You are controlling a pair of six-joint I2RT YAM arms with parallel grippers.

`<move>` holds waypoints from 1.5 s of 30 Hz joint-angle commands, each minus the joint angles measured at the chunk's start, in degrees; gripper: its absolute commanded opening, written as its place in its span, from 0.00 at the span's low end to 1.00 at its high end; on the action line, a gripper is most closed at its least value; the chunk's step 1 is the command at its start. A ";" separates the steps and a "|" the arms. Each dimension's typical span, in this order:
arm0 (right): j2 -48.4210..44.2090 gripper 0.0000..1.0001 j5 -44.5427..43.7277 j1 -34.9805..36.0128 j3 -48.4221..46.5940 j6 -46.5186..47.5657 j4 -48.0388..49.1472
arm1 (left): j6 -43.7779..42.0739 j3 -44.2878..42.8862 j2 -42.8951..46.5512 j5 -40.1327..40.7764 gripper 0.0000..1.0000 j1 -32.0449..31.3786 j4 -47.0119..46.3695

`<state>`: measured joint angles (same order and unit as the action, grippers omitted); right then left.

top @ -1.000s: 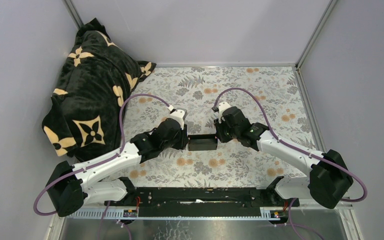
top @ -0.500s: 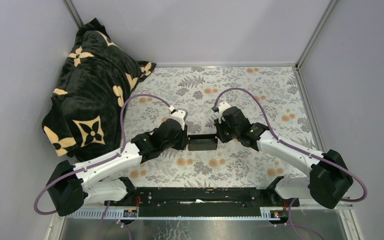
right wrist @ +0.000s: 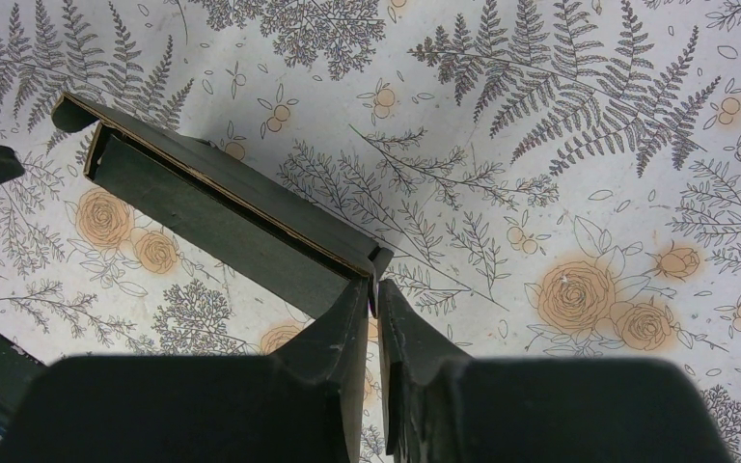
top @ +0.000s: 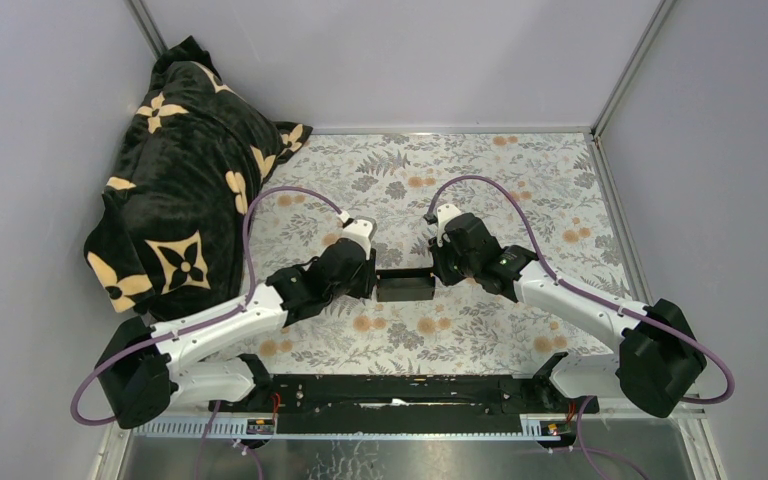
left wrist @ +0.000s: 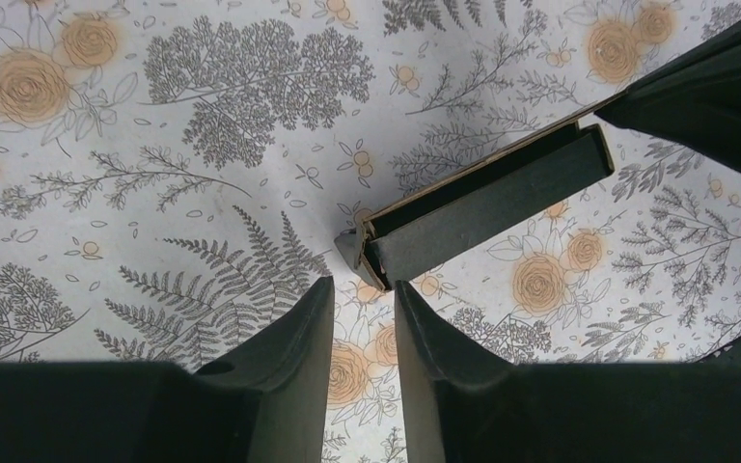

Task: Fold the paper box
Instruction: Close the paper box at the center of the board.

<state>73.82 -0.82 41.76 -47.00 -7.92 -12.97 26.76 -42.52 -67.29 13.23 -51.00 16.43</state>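
The paper box (top: pixel 405 286), a slim matte black card box, lies on the floral cloth midway between both arms. In the left wrist view the paper box (left wrist: pixel 487 198) runs away to the upper right, with its near end flap just beyond my fingertips. My left gripper (left wrist: pixel 362 289) is open, and only cloth shows in the gap. The right gripper (right wrist: pixel 374 289) is shut on a thin end flap at the other end of the paper box (right wrist: pixel 212 217). Seen from above, the left gripper (top: pixel 368 280) and right gripper (top: pixel 438 272) flank the box's ends.
A black plush blanket (top: pixel 180 180) with cream flowers is heaped at the back left against the wall. Grey walls close in the floral table (top: pixel 520 180) on three sides. A black rail (top: pixel 390 392) with the arm bases runs along the near edge.
The right jaws have narrowed onto the box's end flap. The left arm has shifted slightly. The box stays where it was.
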 commanded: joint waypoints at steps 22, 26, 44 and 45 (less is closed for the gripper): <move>-1.47 0.15 0.65 0.62 -0.02 0.00 2.02 | -3.16 1.39 -1.37 2.30 0.29 -0.33 -8.08; -1.52 0.15 0.65 0.65 0.02 0.01 2.01 | -2.71 1.89 -1.97 2.36 0.32 -0.40 -8.53; -1.48 0.15 0.65 0.67 0.20 -0.11 2.22 | -3.56 1.61 -2.00 2.79 0.28 -0.35 -9.50; -1.44 0.15 0.64 0.69 0.24 -0.08 2.25 | -3.63 1.57 -2.10 2.70 0.28 -0.33 -9.53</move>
<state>73.82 -0.43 41.76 -46.96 -7.92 -12.97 24.25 -40.88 -69.21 14.63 -51.03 10.15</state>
